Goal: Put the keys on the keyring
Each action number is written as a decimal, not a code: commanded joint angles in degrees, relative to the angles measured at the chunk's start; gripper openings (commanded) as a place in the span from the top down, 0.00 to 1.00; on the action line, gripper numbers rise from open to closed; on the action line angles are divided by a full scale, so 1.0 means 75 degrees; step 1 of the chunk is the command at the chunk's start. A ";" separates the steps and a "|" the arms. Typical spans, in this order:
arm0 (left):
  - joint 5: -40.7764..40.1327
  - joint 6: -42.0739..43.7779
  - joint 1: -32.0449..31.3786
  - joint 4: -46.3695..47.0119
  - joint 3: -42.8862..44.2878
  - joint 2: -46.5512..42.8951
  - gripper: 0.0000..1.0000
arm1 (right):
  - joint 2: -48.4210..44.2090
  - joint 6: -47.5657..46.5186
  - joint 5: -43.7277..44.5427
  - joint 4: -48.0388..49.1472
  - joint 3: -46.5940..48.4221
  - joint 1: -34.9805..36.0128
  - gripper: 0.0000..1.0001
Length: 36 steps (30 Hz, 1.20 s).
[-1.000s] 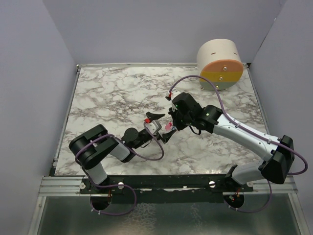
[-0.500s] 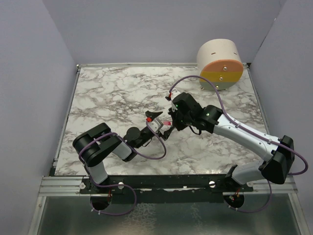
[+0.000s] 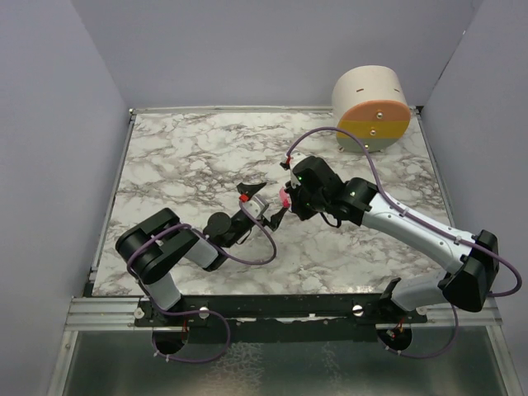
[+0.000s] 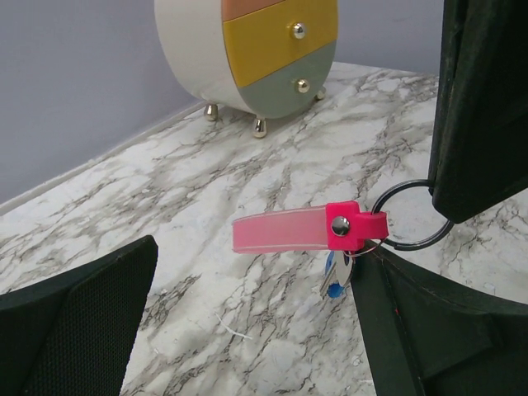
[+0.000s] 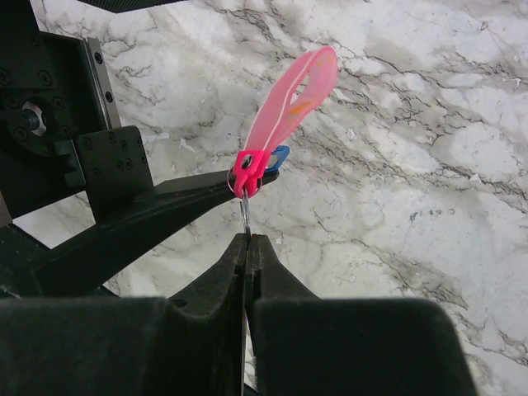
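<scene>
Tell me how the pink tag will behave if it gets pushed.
The pink tag is probably light and springy, not limp: it juts sideways from the ring without drooping. Being a thin translucent loop, it would likely bend under a push. Hung from the ring in the right pincer, it may swing.

Light was soft and even; faint shadows lay on the counter (image 3: 181,157) beneath the left gripper (image 3: 262,205). Nearest the lens, the right gripper (image 5: 247,246) looked blurred.
</scene>
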 commanded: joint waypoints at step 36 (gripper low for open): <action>0.1868 -0.0819 0.0040 0.1696 -0.0533 -0.0205 0.04 | 0.0044 -0.0061 0.0455 0.0343 0.0305 0.0005 0.99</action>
